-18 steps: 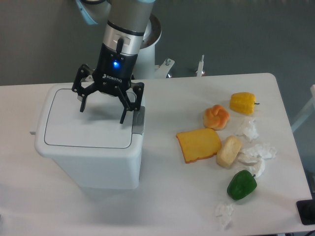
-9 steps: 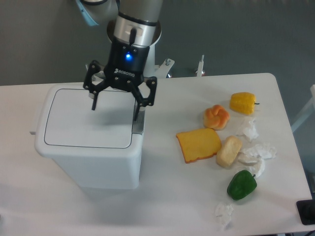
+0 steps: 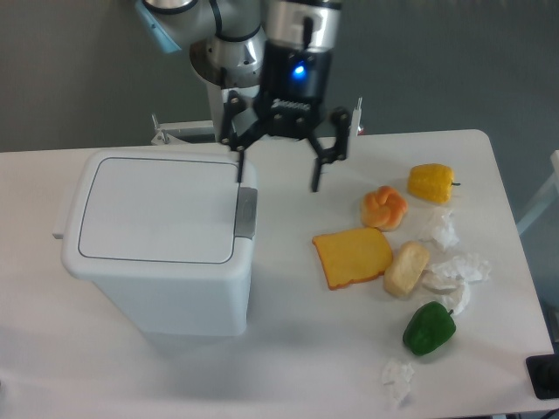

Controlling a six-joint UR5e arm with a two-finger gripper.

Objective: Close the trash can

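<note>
I see the gripper (image 3: 279,172) hanging with its jaws spread wide and nothing between them, fingertips pointing down over bare table (image 3: 288,349). The trash can (image 3: 157,253) sits below and to the camera-left of the jaws, and its lid (image 3: 157,209) lies flat in the rim with no gap that I can make out along the visible edges. The grey latch tab (image 3: 246,212) is just below the camera-left fingertip, and from this view I cannot tell whether that fingertip is clear of the bin's edge or merely in front of it. I judge the closing itself done, so the step in hand is to get clear without undoing it. To do that well I move off to the camera-right while rising a little, so the nearer finger does not catch the tab or the rim and flip the lid open. I keep the jaws released, since there is nothing to hold. To the camera-right of the jaws and lower lie a small orange roll (image 3: 384,207), a yellow pepper (image 3: 431,182), a wedge of cheese (image 3: 352,257), crumpled tissues (image 3: 454,271) and a green pepper (image 3: 429,328), all well apart from the bin, so I avoid sweeping low that way.
</note>
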